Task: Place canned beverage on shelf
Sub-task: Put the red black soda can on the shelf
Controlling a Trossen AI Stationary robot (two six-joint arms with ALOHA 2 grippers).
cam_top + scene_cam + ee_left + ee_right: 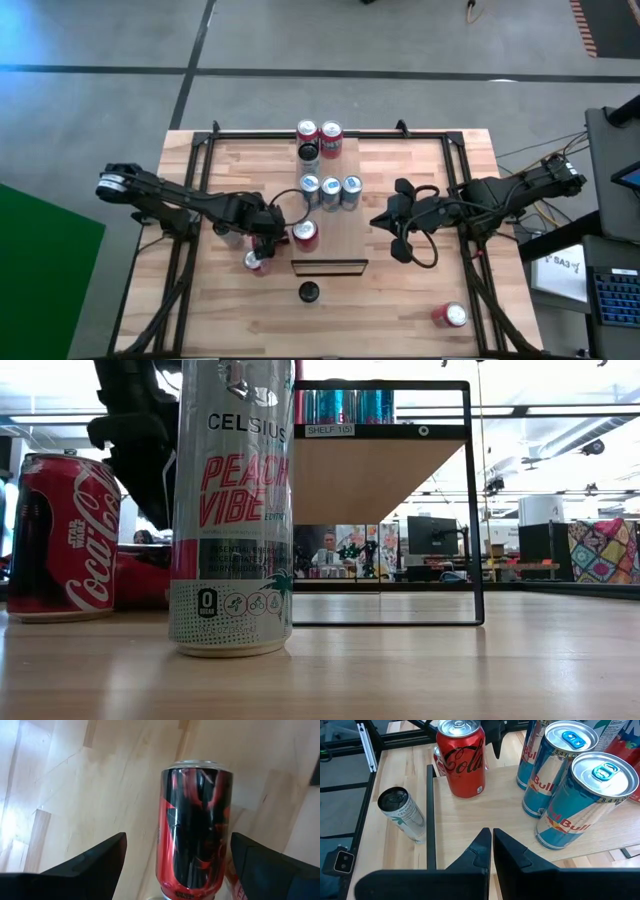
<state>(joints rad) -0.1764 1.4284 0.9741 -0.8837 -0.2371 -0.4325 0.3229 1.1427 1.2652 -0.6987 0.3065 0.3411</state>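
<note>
**Left claw above a red can, shelf right next door**

High view first, starting at the table's front edge. A lone red soda can (450,315) stands by the front right corner. A tall Celsius can (309,292) sits at mid front, just short of the shelf's dark end.

The shelf (345,235) is the raised light board running from there toward the far edge, down the middle of the table.

My left gripper (262,255) is just off the shelf's front left corner, low over the table. Its fingers (100,857) are spread wide with the red can (195,830) below them. On one side there's a clear gap. On the other the finger looks close to the can's edge, and I can't tell if it actually touches. From the low camera that can lies on its side on the tabletop, not on the shelf.

My right gripper (385,222) hangs over the shelf's right edge, fingers pressed together, pinching nothing.

Up on the shelf there's a Coke can (461,760) near the dark end. Three Red Bull cans (330,190) cluster behind it.

Past those, near the table's far edge, two red-topped cans (319,133) stand side by side, with a dark can (309,153) just in front of them.
</note>
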